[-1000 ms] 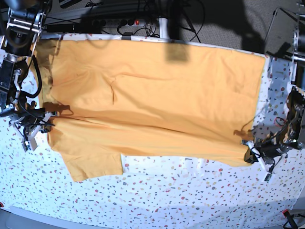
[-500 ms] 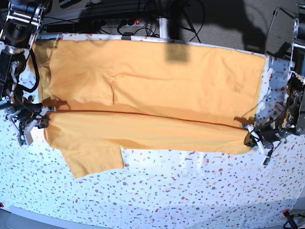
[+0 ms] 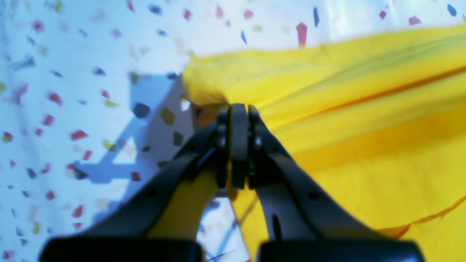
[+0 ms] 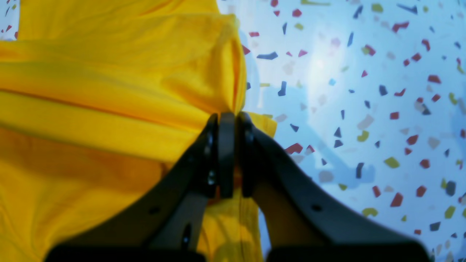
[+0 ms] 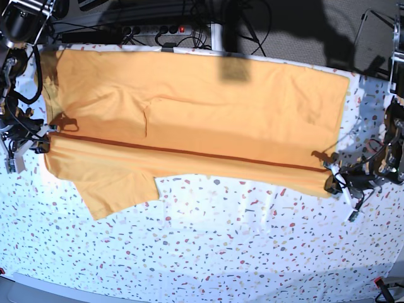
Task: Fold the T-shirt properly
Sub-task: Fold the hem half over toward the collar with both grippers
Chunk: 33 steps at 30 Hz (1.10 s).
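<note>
**A:** Entry one, end effectors. Left gripper [image 3: 233,109]: jaws pressed together, pinching a bunched edge of the T-shirt [image 5: 189,120]. Right gripper [image 4: 226,115]: likewise closed, cloth nipped between its tips.

**B:** Position of each?

**A:** In the base view the left gripper [image 5: 334,180] sits at the shirt's right-hand end, the right gripper [image 5: 39,142] at its left-hand end, higher than the left. Judged purpose: each holds one end of the same long edge, so the cloth between them is drawn into a straight line.

**B:** Entry two, the garment?

**A:** Mustard-yellow, spread lengthwise across the far half of the table. A dark, taut crease runs from one grip to the other; a narrower band and one sleeve [image 5: 120,189] lie on the near side of that line. The crease looks like the intended fold axis for a lengthwise fold.

**B:** Entry three, surroundings?

**A:** White speckled tablecloth [image 5: 221,252] beneath, bare on the near side. Cables [image 5: 158,16] beyond the far edge, close to the shirt.
</note>
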Each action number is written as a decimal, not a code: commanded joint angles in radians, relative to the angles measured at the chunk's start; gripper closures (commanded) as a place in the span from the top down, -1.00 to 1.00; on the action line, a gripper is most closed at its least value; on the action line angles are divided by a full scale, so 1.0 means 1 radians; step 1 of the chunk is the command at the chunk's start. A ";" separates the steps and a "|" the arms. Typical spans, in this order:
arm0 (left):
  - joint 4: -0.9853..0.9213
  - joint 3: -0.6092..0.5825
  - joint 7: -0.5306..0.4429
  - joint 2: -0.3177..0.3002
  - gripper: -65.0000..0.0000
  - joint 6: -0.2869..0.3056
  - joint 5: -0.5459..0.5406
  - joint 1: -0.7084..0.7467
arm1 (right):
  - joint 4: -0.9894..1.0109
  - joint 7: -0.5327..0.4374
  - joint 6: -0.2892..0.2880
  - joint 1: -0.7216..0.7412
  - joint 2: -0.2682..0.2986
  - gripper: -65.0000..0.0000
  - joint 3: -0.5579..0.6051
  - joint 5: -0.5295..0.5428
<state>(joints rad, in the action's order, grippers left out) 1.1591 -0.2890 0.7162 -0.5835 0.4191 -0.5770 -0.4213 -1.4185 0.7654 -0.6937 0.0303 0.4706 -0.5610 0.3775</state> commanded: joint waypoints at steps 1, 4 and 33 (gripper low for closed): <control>0.024 0.008 0.015 -0.029 -1.00 -0.011 -0.014 -0.027 | -0.019 -0.016 -0.004 0.016 0.025 -1.00 -0.011 0.001; 0.040 0.008 0.116 -0.032 -1.00 -0.011 -0.067 -0.027 | -0.019 -0.016 -0.004 0.016 0.022 -1.00 -0.011 0.002; 0.041 0.008 0.315 -0.032 -0.17 -0.011 -0.079 0.056 | -0.019 0.063 -0.004 -0.094 0.012 -0.03 -0.011 0.047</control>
<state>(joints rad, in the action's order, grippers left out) 1.1847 -0.2897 1.0431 -0.5961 0.4038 -0.6518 -0.3370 -1.4204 0.8402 -0.6937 -0.0772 0.4572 -0.5632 0.4183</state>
